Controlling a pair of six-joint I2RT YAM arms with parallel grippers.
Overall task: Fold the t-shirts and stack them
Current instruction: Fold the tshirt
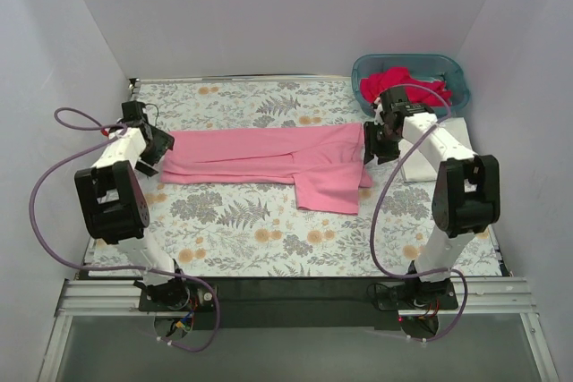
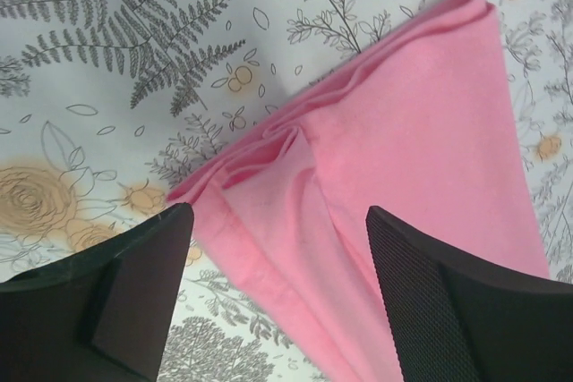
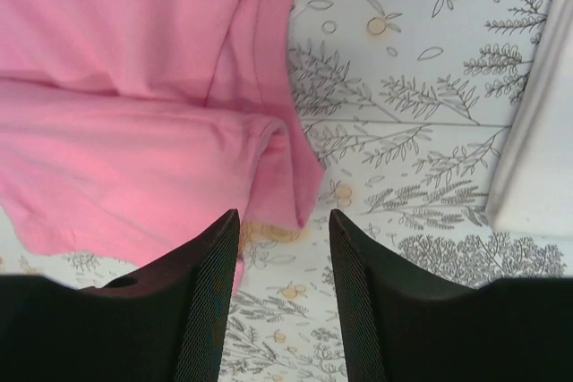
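A light pink t-shirt (image 1: 269,154) lies folded into a long band across the floral cloth, with a flap hanging toward the front at its right end. My left gripper (image 1: 157,145) is open just above the shirt's left end (image 2: 394,149), its fingers straddling the layered edge. My right gripper (image 1: 374,145) is open and empty above the shirt's right edge (image 3: 134,158), its fingers over bare cloth beside a corner. Deep pink-red shirts (image 1: 403,85) are heaped in the teal basket. A white folded shirt (image 3: 537,131) lies right of the right gripper, mostly hidden under the arm in the top view.
The teal plastic basket (image 1: 452,64) stands at the back right corner. The grey-and-orange floral cloth (image 1: 260,230) covers the table. White walls close in the left, back and right sides. Purple cables loop beside both arms.
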